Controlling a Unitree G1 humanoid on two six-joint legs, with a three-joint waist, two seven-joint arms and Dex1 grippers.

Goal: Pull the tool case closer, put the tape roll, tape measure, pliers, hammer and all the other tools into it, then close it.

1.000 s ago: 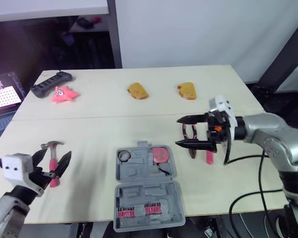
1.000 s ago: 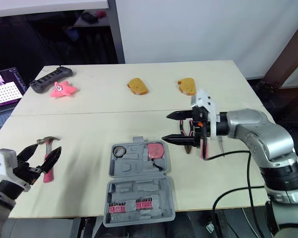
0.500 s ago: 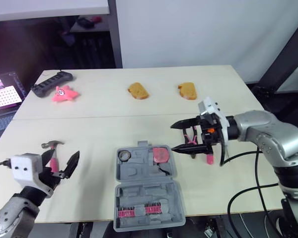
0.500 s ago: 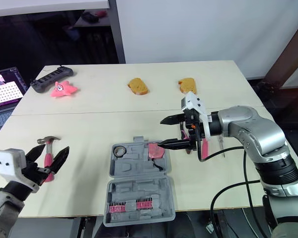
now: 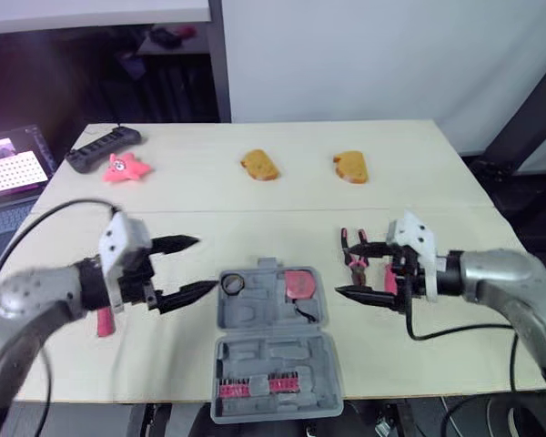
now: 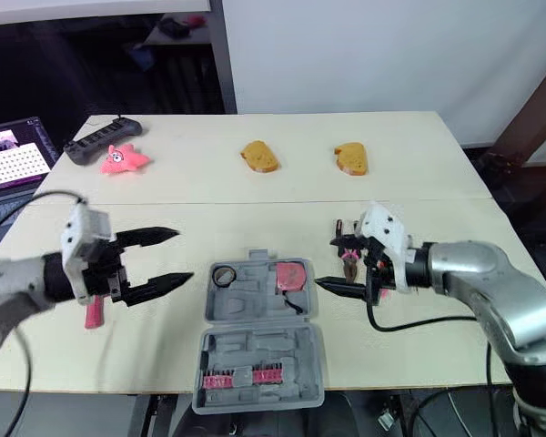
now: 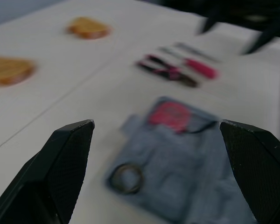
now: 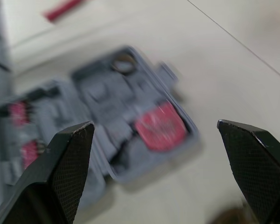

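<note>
Two pairs of fingers stand spread wide and empty: the left fingers [image 6: 157, 284] hover just left of the open tool case [image 6: 255, 314], the right fingers [image 6: 342, 289] just right of it, beside the pliers [image 5: 352, 249]. The case lies on the counter [image 6: 255, 200], with the tape roll [image 6: 223, 274] and red tape measure [image 6: 288, 275] inside. The pink-handled hammer [image 6: 94, 315] lies by the left arm.

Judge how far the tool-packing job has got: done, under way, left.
Done: the tape roll and tape measure sit in the open case. In hand: nothing; left gripper and right gripper hang open either side of it. Left: pliers and hammer lie on the table, and the case needs closing.
</note>
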